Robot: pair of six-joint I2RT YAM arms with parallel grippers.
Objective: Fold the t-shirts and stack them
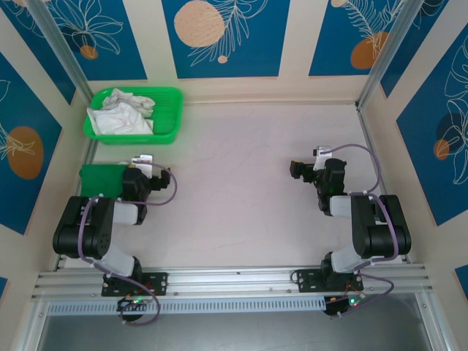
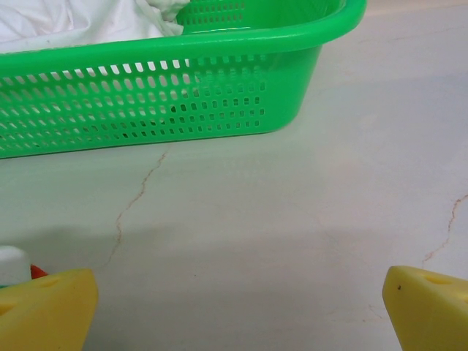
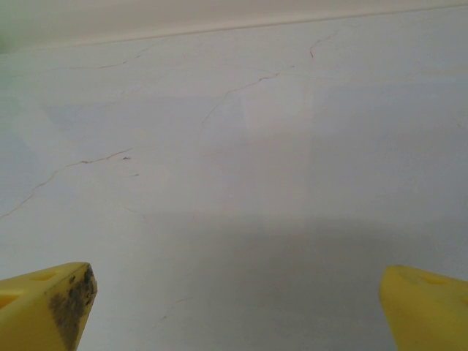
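Gaping left hand (image 2: pixel 235 311), right hand (image 3: pixel 235 311), one basket (image 2: pixel 219 45), one green t-shirt (image 1: pixel 101 178)

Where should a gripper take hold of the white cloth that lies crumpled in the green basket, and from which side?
Probably at a raised fold on top of the white cloth, coming from straight above: the green basket's walls block the sides.
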